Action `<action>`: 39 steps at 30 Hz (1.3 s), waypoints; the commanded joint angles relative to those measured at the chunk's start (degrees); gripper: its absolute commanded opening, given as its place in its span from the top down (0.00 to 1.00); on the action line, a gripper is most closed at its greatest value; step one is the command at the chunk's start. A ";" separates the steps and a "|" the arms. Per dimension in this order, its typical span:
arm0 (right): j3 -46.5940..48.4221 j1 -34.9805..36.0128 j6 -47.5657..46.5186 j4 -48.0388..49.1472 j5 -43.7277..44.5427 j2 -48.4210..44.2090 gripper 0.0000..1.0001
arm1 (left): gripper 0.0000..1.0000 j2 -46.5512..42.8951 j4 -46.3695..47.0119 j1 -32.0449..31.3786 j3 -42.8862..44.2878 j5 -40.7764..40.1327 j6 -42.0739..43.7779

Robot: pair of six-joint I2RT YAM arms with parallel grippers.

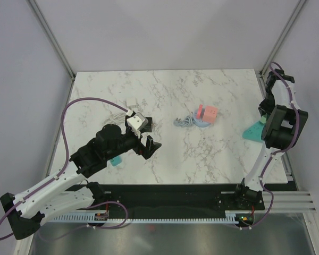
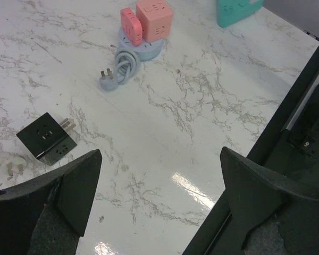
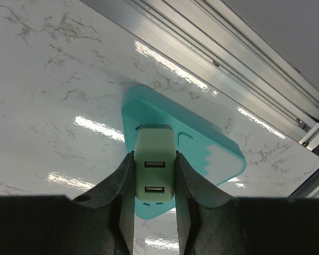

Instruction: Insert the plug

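Clamping the charger in the right hand over the teal socket at three o'clock, left hand spread empty; next, probably pushing straight down.

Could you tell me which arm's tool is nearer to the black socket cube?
Left. The left tool hovers open close to the cube; the right tool grips a charger across the table.
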 commanded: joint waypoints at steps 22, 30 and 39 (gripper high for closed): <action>3.29 -0.51 -5.89 -4.13 -2.27 0.70 1.00 | 0.00 -1.06 0.87 -0.21 0.44 -0.97 2.51; 5.23 -0.51 -5.10 -4.57 -0.78 -0.27 1.00 | 0.00 -1.15 0.87 -0.21 0.44 -0.88 2.60; 2.07 -0.51 -5.01 -3.25 -0.07 -0.27 1.00 | 0.00 -1.06 0.87 -0.21 0.35 -0.97 2.69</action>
